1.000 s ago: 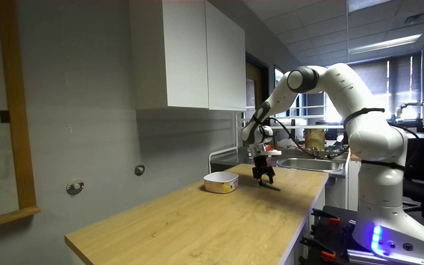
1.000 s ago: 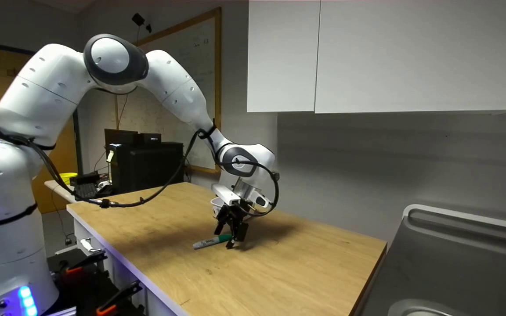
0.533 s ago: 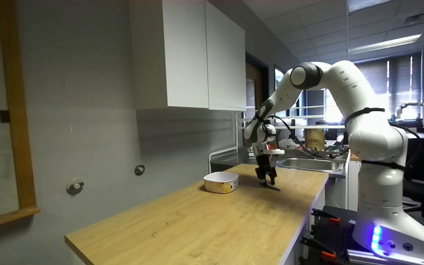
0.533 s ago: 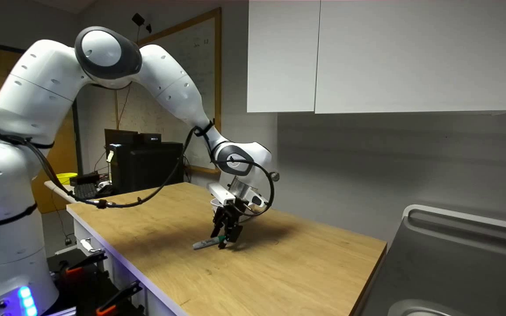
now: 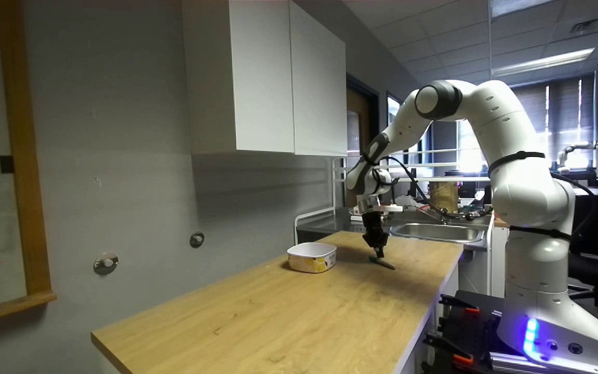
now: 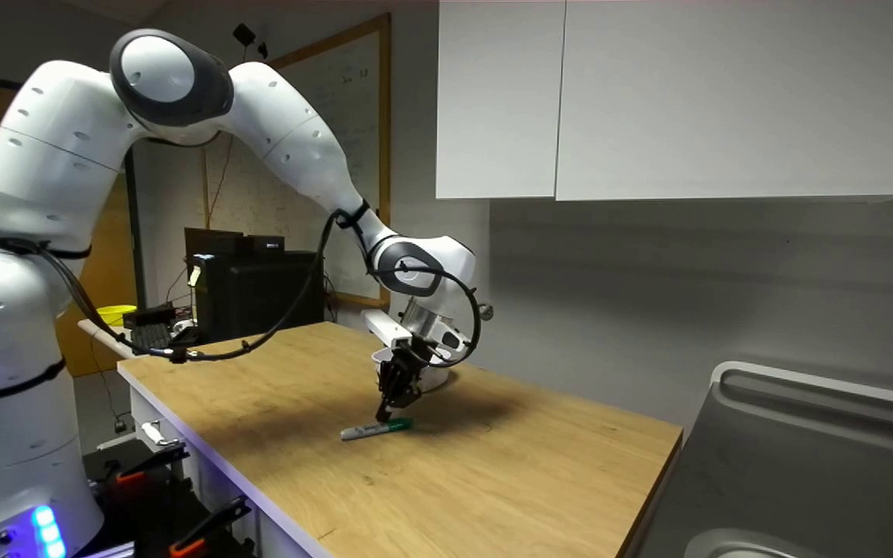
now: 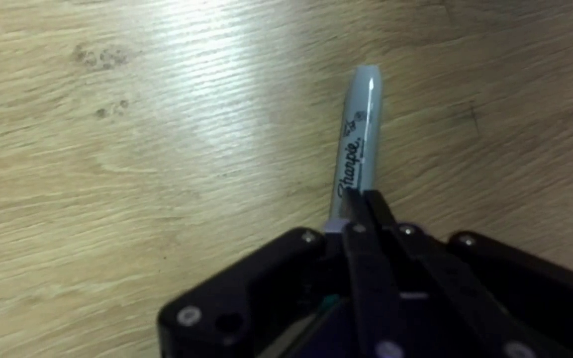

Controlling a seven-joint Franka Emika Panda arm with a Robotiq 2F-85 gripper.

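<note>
- In an exterior view, my gripper (image 5: pixel 380 255) points down over a marker (image 5: pixel 386 264) on the counter (image 5: pixel 299 311), near a tub (image 5: pixel 309 264).
- In an exterior view, I see the marker's green cap (image 6: pixel 401 424) just beside the gripper.
- In the wrist view, my jaws stand together, gripping nothing; the marker lies beneath.

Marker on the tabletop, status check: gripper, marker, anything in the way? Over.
Gripper shut, nothing held, right over marker, contact unclear. Marker lying on wooden tabletop. White container standing apart, not between them.
</note>
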